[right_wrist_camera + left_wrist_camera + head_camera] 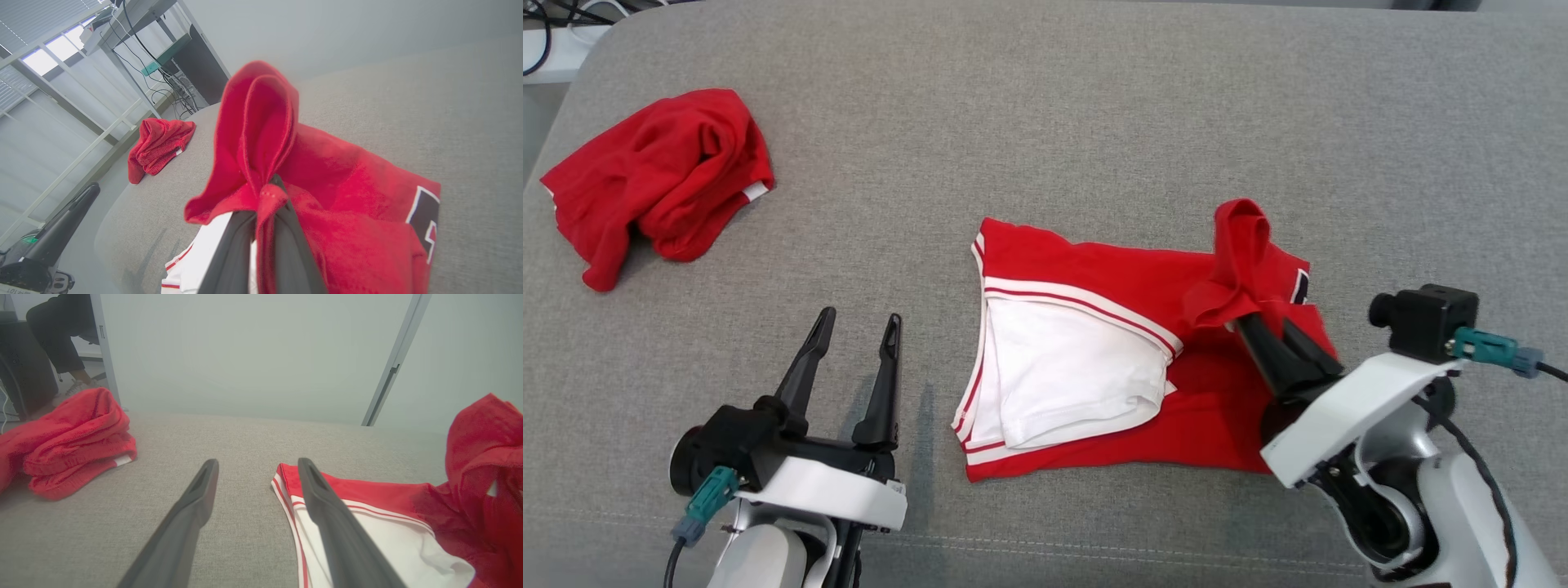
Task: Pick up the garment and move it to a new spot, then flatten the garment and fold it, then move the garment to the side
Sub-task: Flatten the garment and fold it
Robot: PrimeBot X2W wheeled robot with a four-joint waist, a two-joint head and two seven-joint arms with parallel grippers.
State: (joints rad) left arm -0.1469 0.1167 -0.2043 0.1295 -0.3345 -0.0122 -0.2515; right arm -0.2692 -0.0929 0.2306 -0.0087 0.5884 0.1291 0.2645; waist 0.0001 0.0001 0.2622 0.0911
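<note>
**Head view:** The right gripper (pixel 1262 322), fingers pressed together, pinched a raised fold of the red-and-white garment (pixel 1078 359). The garment lay mid-way across the grey upholstered surface (pixel 1054 122). The left gripper (pixel 860 318) stood spread and empty near the garment's striped edge. A crumpled red garment (pixel 662 180) sat well apart at far left.

**Left wrist view:** The spread fingers framed bare upholstery, and one overlapped the striped hem.

**Right wrist view:** Red cloth rose in a peak from the closed fingertips.
</note>
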